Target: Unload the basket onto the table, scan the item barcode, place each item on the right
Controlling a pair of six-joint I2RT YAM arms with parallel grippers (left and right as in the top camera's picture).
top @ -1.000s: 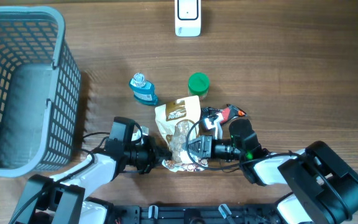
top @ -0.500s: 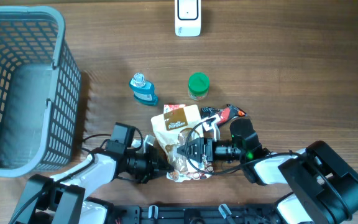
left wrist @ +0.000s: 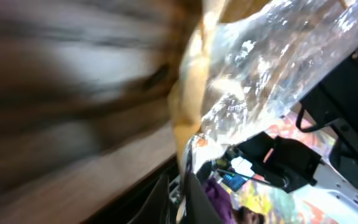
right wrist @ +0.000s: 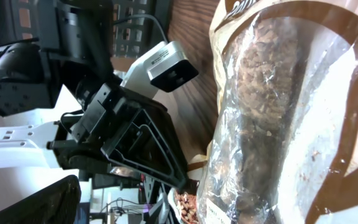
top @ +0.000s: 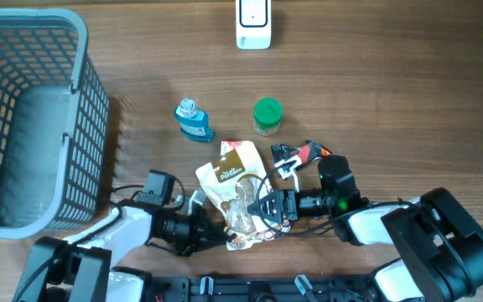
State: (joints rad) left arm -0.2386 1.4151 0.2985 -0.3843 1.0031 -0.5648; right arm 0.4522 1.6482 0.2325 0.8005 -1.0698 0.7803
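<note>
The item is a tan snack bag point(top: 231, 178) with a clear window. It lies tilted at the front middle of the table, between my two grippers. My left gripper point(top: 210, 228) is shut on the bag's lower left edge. In the blurred left wrist view its fingers point(left wrist: 197, 202) stand close together under the clear film point(left wrist: 272, 68). My right gripper point(top: 268, 208) is open over the bag's right part, with nothing between its fingers. The right wrist view shows the bag's window point(right wrist: 272, 112) up close. I cannot make out a barcode. A white scanner point(top: 253, 23) stands at the far edge.
A grey mesh basket point(top: 82, 84) fills the left side. A small blue bottle point(top: 193, 120) and a green-lidded jar point(top: 267, 114) stand behind the bag. A red and black object point(top: 304, 153) lies next to my right arm.
My right gripper has opened and let go of the bag. The bag has shifted left and turned in my left gripper, whose arm has drawn back towards the front edge.
</note>
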